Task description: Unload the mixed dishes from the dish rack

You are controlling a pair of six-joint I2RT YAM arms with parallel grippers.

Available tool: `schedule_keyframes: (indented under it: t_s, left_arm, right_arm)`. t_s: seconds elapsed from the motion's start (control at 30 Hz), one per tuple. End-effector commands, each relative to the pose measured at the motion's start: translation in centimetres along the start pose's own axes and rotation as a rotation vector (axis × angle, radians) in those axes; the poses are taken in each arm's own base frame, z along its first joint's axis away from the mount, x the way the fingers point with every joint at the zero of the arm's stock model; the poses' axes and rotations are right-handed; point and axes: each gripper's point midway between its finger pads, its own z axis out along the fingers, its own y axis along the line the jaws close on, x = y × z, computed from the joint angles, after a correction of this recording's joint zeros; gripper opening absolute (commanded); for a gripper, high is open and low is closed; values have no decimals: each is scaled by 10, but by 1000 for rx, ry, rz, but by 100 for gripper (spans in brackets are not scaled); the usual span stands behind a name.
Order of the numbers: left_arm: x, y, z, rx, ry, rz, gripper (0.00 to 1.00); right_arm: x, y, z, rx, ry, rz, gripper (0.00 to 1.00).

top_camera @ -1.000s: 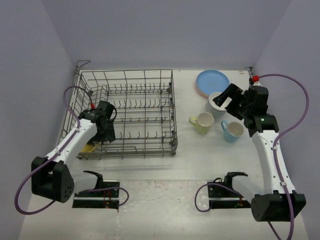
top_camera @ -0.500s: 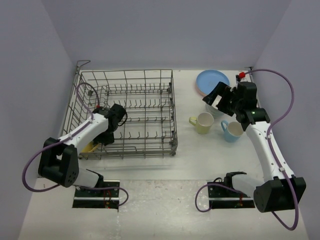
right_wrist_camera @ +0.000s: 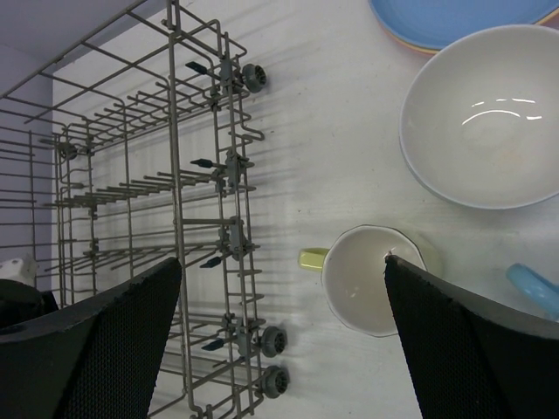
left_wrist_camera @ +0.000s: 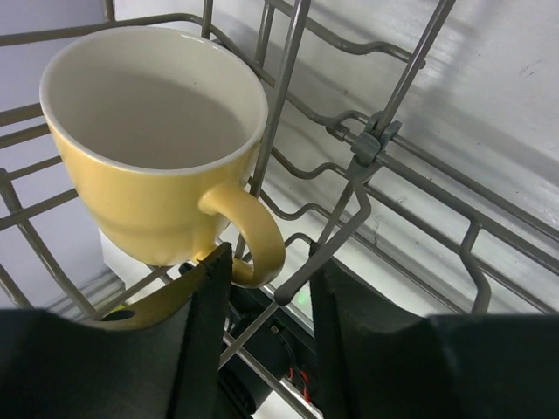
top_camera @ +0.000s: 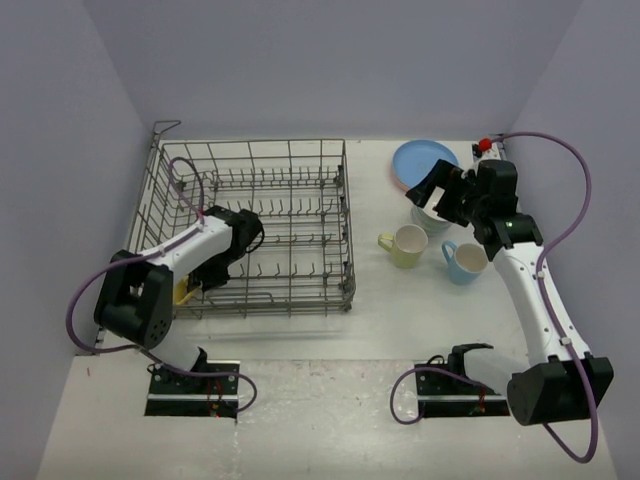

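Observation:
A yellow mug [left_wrist_camera: 148,148] lies tilted in the near left corner of the dish rack [top_camera: 250,146], where it shows only as a yellow patch [top_camera: 181,292]. My left gripper [left_wrist_camera: 271,271] reaches down to it inside the rack [top_camera: 198,282]. Its jaws are partly closed. The mug's handle [left_wrist_camera: 258,249] and a rack wire stand in the gap, the handle against the left finger, the right finger apart from it. My right gripper [right_wrist_camera: 284,266] hangs wide open and empty above the table [top_camera: 432,195], over a pale yellow-green mug [right_wrist_camera: 371,279].
Right of the rack stand the pale yellow-green mug [top_camera: 408,245], a light blue mug [top_camera: 466,262], stacked white bowls [top_camera: 430,215] and a blue plate on top of other plates [top_camera: 422,160]. The rack's wheeled right side [right_wrist_camera: 236,218] lies close to the mugs.
My left gripper's jaws have narrowed around the yellow mug's handle, and that arm has swung further into the rack. My right gripper has shifted slightly left, still wide open.

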Motion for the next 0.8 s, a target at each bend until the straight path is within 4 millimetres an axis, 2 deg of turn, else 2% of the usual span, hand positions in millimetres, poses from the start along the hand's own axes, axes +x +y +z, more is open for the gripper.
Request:
schedule_keyframes:
  t_s: [0.0, 0.3, 0.5, 0.57, 0.77]
  left_arm:
    - [-14, 7, -2, -68, -45, -41, 40]
    - [-29, 7, -2, -87, -96, -38, 38]
    - [-28, 5, 2, -111, -86, -19, 19]
    - [-27, 8, -1, -98, -86, -31, 1]
    - [-24, 19, -18, -13, -116, -108, 0]
  right_arm:
    - [-19, 13, -12, -27, -65, -49, 99]
    - [-27, 8, -22, 14, -102, -72, 99]
    - [-37, 1, -38, 72, -168, -83, 99]
    - [-38, 2, -43, 68, -185, -86, 99]
    - [-38, 1, -46, 74, -194, -83, 99]
